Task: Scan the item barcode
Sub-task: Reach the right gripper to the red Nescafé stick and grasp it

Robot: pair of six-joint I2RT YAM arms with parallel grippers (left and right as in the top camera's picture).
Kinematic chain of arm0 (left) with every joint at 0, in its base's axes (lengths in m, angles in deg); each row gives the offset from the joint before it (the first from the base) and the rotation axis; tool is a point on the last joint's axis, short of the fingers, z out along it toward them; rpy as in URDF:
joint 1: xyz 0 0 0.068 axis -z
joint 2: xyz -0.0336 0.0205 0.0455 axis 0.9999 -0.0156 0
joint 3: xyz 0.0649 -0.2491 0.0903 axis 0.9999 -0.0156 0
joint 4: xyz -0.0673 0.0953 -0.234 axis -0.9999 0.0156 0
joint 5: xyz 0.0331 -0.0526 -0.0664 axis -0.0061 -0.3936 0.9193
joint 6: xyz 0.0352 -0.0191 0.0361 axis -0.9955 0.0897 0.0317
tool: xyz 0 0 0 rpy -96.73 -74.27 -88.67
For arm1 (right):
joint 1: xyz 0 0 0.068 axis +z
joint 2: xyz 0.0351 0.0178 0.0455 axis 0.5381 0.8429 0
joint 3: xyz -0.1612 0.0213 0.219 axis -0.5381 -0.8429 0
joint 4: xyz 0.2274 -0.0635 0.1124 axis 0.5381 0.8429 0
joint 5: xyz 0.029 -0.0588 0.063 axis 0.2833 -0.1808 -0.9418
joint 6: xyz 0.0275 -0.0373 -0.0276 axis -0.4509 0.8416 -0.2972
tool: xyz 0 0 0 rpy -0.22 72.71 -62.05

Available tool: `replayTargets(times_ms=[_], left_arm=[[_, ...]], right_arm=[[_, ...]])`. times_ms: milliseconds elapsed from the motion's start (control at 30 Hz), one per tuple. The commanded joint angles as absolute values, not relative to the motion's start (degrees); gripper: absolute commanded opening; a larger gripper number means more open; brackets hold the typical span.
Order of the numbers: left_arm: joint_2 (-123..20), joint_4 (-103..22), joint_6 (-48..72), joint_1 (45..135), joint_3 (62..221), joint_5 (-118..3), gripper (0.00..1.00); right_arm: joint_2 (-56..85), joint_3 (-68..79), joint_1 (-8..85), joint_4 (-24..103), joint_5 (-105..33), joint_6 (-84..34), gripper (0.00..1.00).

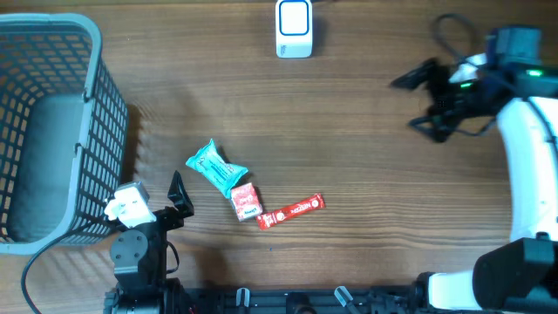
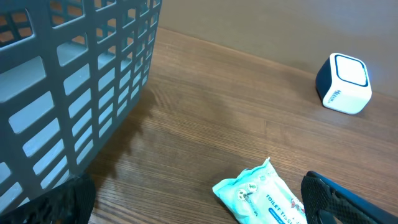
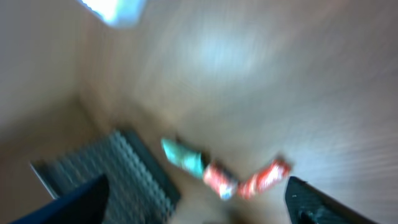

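Three items lie in the middle of the table: a teal toilet-tissue pack (image 1: 216, 167) (image 2: 261, 193), a small red packet (image 1: 246, 201) and a long red bar (image 1: 292, 211). No barcode can be made out on any of them. The white and blue scanner (image 1: 294, 28) (image 2: 344, 83) stands at the far edge. My left gripper (image 1: 179, 205) (image 2: 199, 200) is open just left of the tissue pack, holding nothing. My right gripper (image 1: 417, 100) (image 3: 196, 200) hangs open and empty at the far right. Its blurred view takes in the tissue pack (image 3: 183, 155), packet (image 3: 217, 177) and bar (image 3: 264, 176) from a distance.
A tall grey mesh basket (image 1: 96, 52) (image 2: 74, 81) fills the left side of the table, close beside my left arm. Black cables (image 1: 453, 35) loop behind the right arm. Bare wood lies between the items and the scanner.
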State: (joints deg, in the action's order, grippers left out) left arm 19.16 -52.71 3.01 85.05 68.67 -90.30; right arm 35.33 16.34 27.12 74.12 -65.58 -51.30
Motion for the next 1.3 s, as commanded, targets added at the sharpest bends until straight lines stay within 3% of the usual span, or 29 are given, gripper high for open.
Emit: replayTargets(times_ms=[0, 67, 167, 300, 500, 667, 867, 967, 1000, 1033, 1100, 1133, 1267], left_arm=[[19.46, -52.93, 1.92, 84.81, 68.48, -91.24, 1.0], [19.46, -52.93, 1.92, 84.81, 68.48, -91.24, 1.0], [19.46, -52.93, 1.92, 84.81, 68.48, -91.24, 1.0], [19.4, -52.93, 1.92, 84.81, 68.48, -91.24, 1.0], [19.29, -52.93, 1.92, 84.81, 68.48, -91.24, 1.0], [19.29, -52.93, 1.92, 84.81, 68.48, -91.24, 1.0], [19.29, -52.93, 1.92, 84.81, 68.48, -91.24, 1.0], [19.29, -52.93, 1.92, 84.81, 68.48, -91.24, 1.0], [19.29, -52.93, 1.92, 84.81, 68.48, -91.24, 1.0], [19.29, -52.93, 1.92, 84.81, 68.48, -91.24, 1.0], [19.29, -52.93, 1.92, 84.81, 68.48, -91.24, 1.0], [19.29, -52.93, 1.92, 84.81, 68.48, -91.24, 1.0], [19.29, -52.93, 1.92, 84.81, 68.48, -91.24, 1.0]], right_arm=[[35.59, 15.86, 39.8, 78.23, -64.47, -66.36, 0.92], [36.1, 15.86, 49.24, 78.71, -60.36, -75.85, 0.94], [38.61, 15.86, 62.97, 81.57, -49.67, -93.09, 0.8], [43.53, 15.86, 74.66, 83.08, -44.38, -108.46, 0.87], [56.77, 15.86, 77.33, 82.77, -41.76, -113.07, 0.88], [65.12, 15.86, 77.37, 81.7, -50.09, -112.98, 0.8], [67.18, 14.31, 77.44, 80.41, -47.46, -119.32, 0.87], [67.26, 7.6, 77.5, 70.45, -46.17, -121.73, 0.91], [67.26, 5.15, 77.5, 66.4, -45.58, -122.16, 0.86], [67.26, 2.79, 77.5, 62.51, -45.43, -122.03, 0.68], [67.26, -1.56, 77.48, 56.72, -45.23, -121.99, 0.19], [67.26, -3.05, 77.48, 53.64, -45.21, -121.53, 0.05], [67.24, -2.91, 76.85, 52.77, -44.4, -117.18, 0.04]])
